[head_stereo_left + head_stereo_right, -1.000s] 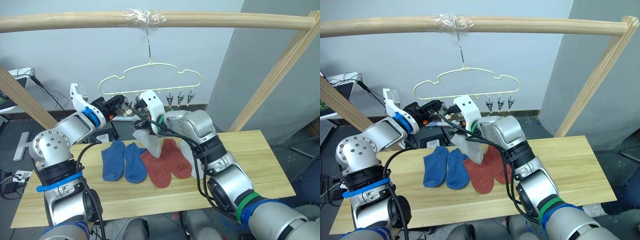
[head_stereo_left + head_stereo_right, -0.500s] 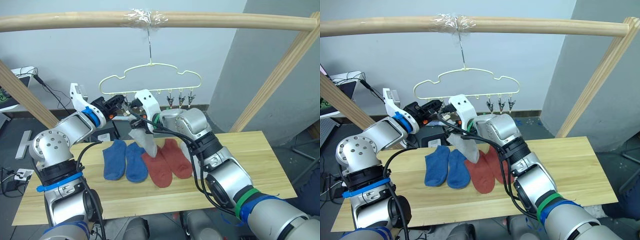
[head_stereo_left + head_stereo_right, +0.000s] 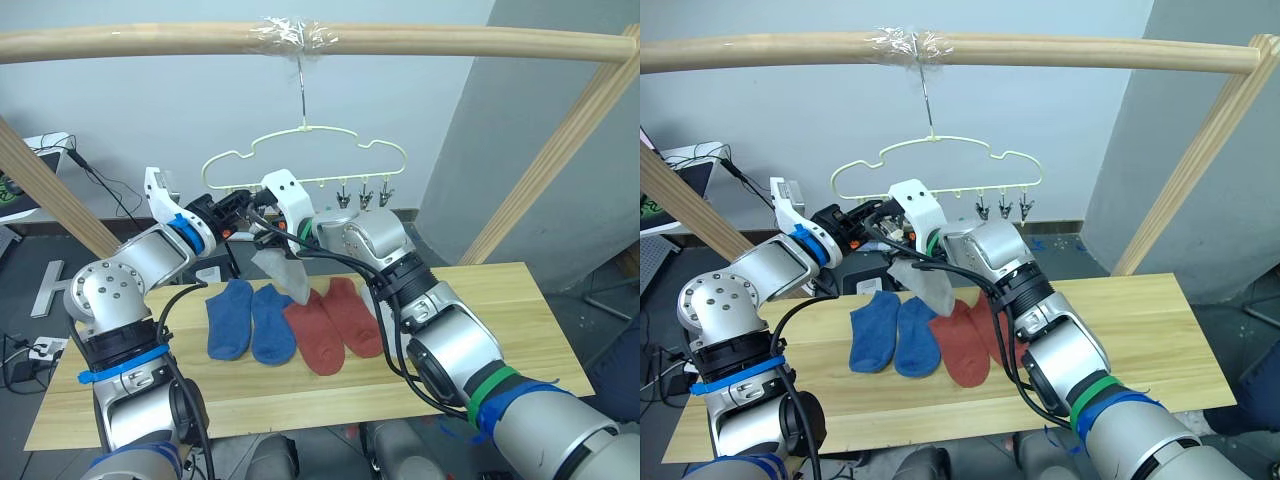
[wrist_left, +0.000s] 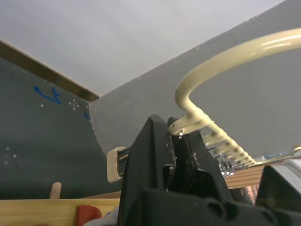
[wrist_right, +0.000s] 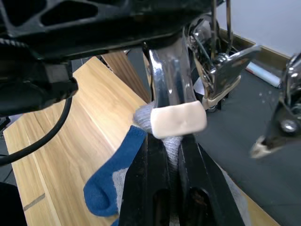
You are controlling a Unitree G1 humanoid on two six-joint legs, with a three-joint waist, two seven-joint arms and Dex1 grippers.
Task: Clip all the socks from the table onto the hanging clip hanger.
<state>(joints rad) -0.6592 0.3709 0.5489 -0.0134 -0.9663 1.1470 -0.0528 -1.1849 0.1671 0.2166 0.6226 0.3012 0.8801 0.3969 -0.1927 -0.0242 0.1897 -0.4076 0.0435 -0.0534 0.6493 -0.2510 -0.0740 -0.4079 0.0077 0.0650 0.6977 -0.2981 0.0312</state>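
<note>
Right wrist view, right gripper (image 5: 170, 141) jaws pinching grey sock (image 3: 283, 271)

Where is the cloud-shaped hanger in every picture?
Left eye view: hanger high in the middle, hooked under the wooden pole.
Right eye view: same spot, slightly further left.
Left wrist view: its cream wire curves past the left claw, which pinches one clip.
Right wrist view: its metal clips hang just beyond the right claw, which grips the grey sock.
Shared landmark: the wooden table.
</note>
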